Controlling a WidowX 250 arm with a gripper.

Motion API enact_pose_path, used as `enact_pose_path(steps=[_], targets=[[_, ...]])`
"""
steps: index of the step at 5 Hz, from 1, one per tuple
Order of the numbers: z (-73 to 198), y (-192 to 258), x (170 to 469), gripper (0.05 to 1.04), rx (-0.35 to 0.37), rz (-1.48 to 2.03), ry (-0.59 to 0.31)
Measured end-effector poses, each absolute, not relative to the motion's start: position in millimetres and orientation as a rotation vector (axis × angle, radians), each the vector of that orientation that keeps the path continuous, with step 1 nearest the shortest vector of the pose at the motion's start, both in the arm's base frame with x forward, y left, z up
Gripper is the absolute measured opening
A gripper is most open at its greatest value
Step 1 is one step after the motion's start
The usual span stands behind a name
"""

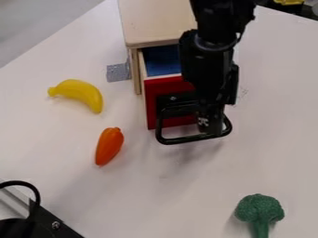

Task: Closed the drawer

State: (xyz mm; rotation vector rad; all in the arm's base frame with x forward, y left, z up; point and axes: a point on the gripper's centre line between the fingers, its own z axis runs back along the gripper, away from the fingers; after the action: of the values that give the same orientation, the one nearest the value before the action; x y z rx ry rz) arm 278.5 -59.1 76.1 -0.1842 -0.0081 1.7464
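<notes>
A small wooden cabinet stands at the top centre, and its drawer (162, 86) with a red front is pulled part way out, so that the blue inside shows. On the red front sits a black loop handle (180, 141). My gripper (210, 126) hangs down over the right part of the drawer front, its lower end at the right side of the handle. The arm hides part of the drawer and cabinet. Whether the gripper holds the handle cannot be made out.
Left of the cabinet lies a yellow banana (79, 93), with an orange pepper (109, 146) below it. Green broccoli (260, 213) is at the lower right. Black hardware with a cable (29, 190) stands in the lower left corner. Grey tape (118, 72) sticks beside the cabinet.
</notes>
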Motion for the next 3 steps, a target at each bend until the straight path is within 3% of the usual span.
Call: enact_pose_path(steps=[3], targets=[[78.5, -39.1, 301.3, 0.999, -0.182, 1.816, 0.019]])
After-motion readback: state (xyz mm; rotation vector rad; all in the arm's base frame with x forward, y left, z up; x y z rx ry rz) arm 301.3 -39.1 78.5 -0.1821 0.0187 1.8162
